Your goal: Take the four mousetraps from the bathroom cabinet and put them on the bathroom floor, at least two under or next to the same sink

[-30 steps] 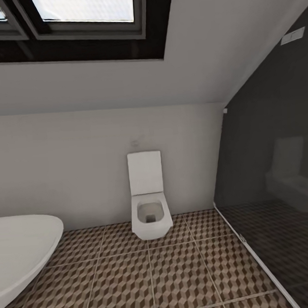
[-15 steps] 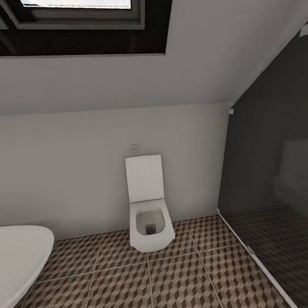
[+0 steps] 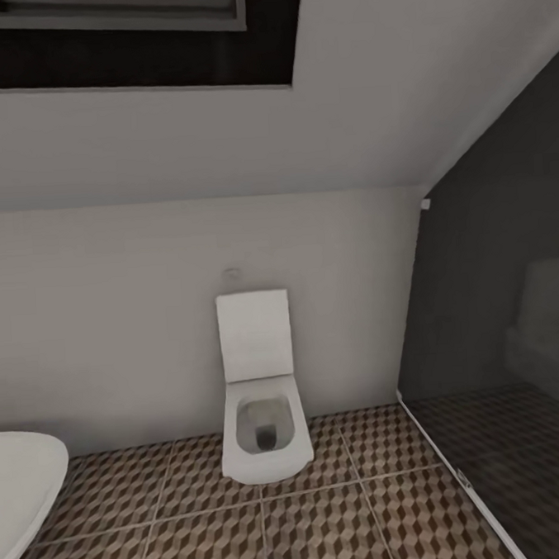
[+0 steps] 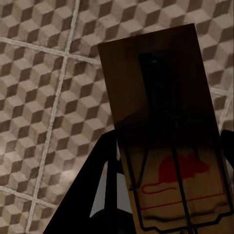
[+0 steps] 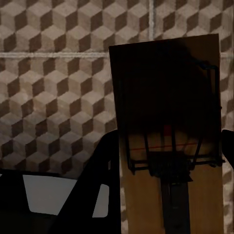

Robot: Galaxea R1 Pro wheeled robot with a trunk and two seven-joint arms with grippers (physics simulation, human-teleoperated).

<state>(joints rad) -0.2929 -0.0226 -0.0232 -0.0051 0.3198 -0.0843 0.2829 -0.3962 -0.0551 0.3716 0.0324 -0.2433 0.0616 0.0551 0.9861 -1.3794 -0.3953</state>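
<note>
- While each gripper clamps one mousetrap, left (image 4: 165, 131) and right (image 5: 168, 136), over the bathroom floor (image 4: 44, 97);
- each looks light, stiff; hold board edges, avoiding wire.

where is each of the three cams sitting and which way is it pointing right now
Head view: on the robot's head, facing a white wall with the toilet, the bathtub edge and the bathroom floor.
Left wrist view: by the left gripper, looking down its dark fingers along a mousetrap it holds above the floor.
Right wrist view: by the right gripper, looking along a second mousetrap it holds.
Shared: all three views show the cube-patterned floor tiles.
</note>
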